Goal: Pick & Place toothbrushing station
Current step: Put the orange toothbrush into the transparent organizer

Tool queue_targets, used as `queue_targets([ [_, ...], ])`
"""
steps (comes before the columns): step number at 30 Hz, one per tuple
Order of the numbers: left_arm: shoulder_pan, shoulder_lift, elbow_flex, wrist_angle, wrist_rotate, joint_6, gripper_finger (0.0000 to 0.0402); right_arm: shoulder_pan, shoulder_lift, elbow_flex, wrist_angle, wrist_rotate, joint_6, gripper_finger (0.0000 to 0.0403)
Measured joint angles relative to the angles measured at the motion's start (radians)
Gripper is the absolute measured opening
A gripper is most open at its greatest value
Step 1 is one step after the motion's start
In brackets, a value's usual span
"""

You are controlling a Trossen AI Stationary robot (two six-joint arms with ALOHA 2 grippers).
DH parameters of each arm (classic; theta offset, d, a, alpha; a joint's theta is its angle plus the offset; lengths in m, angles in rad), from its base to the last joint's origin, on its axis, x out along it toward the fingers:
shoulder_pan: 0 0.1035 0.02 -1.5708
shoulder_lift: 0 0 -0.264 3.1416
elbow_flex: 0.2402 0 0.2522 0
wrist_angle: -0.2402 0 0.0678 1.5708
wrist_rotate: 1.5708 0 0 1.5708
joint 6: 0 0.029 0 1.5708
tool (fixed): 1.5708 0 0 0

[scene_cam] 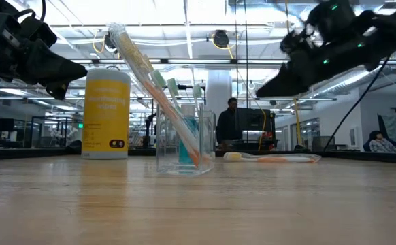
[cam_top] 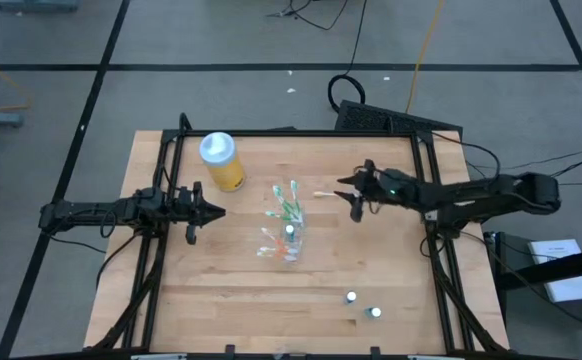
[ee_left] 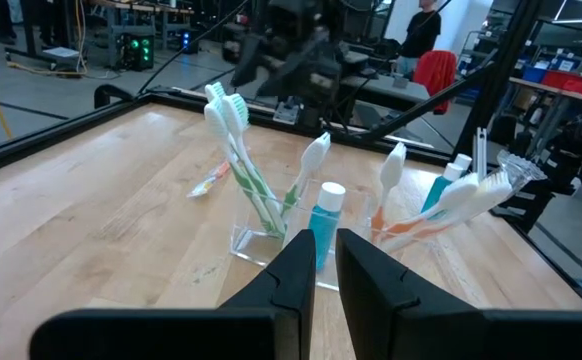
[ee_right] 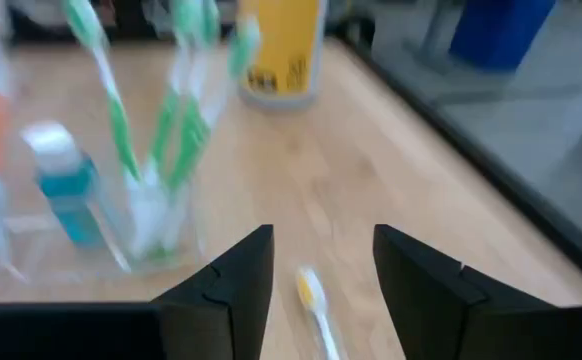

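A clear cup (cam_top: 287, 240) stands upright at the table's middle. Green, white and orange toothbrushes (ee_left: 246, 160) and a teal, white-capped tube (ee_left: 323, 218) lean inside it. One loose toothbrush (cam_top: 326, 193) lies flat on the wood to the cup's far right. My right gripper (ee_right: 321, 235) hovers open just above that brush's head (ee_right: 314, 296), which shows between and below its fingers, untouched. Over the table's left side, my left gripper (ee_left: 326, 242) is shut, points level at the cup, and holds nothing.
A yellow bottle with a pale blue lid (cam_top: 221, 160) stands at the far left of the cup. Two small capped tubes (cam_top: 363, 305) stand near the table's front right. A black frame (cam_top: 291, 133) runs along the table's edges. Bare wood lies in front of the cup.
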Motion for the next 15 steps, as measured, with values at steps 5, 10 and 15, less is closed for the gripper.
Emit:
queue_targets([
  [5,0.0,0.0,0.0,0.0,0.0,0.0,0.0049,-0.068,0.16,0.095,-0.105,-0.065,-0.038,0.0196],
  [10,0.0,0.0,0.0,0.0,0.001,0.0,0.0049,-0.099,0.338,0.207,-0.225,-0.065,-0.084,0.0225],
  [15,0.0,0.0,0.0,0.0,0.0,0.0,0.0049,-0.101,0.48,0.293,-0.254,-0.071,-0.131,0.023],
])
